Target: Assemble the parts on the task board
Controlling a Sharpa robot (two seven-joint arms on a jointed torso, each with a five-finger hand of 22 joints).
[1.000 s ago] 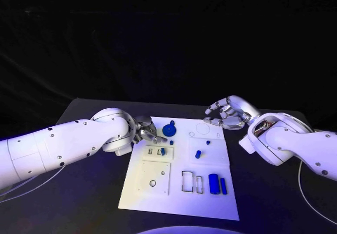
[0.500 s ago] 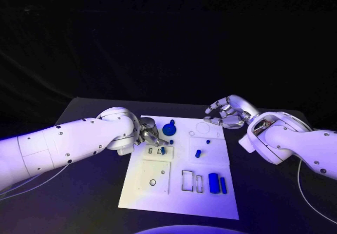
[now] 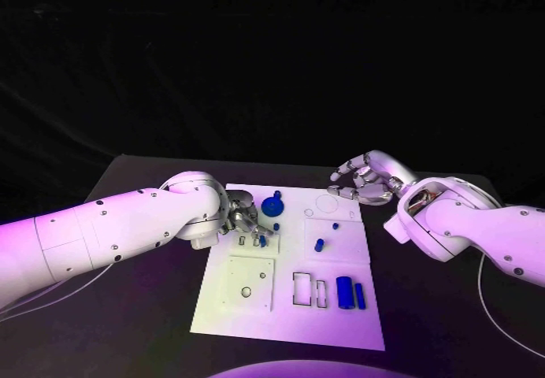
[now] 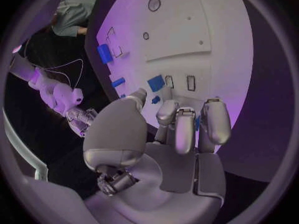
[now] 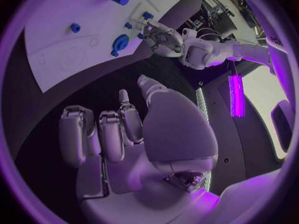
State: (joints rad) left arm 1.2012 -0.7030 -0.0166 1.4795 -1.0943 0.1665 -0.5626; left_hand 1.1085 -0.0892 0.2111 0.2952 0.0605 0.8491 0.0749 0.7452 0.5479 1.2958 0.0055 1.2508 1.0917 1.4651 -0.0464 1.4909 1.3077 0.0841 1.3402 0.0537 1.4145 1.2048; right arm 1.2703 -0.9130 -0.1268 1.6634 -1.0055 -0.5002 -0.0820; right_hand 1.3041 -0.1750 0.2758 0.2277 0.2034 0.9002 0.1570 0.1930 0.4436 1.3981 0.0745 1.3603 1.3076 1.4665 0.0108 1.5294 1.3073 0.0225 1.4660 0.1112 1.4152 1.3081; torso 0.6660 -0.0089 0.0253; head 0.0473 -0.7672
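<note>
Left robot hand (image 3: pixel 242 219) hovers with curled, empty fingers over the task board (image 3: pixel 256 315); right robot hand (image 3: pixel 364 182), also curled and empty, hangs beyond its far corner.

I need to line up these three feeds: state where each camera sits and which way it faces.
Head view: on the robot's head, looking down at the task board; both arms show.
Left wrist view: behind the left hand, facing the board.
Right wrist view: behind the right hand, facing the board's corner.
Shared: the round blue part.
</note>
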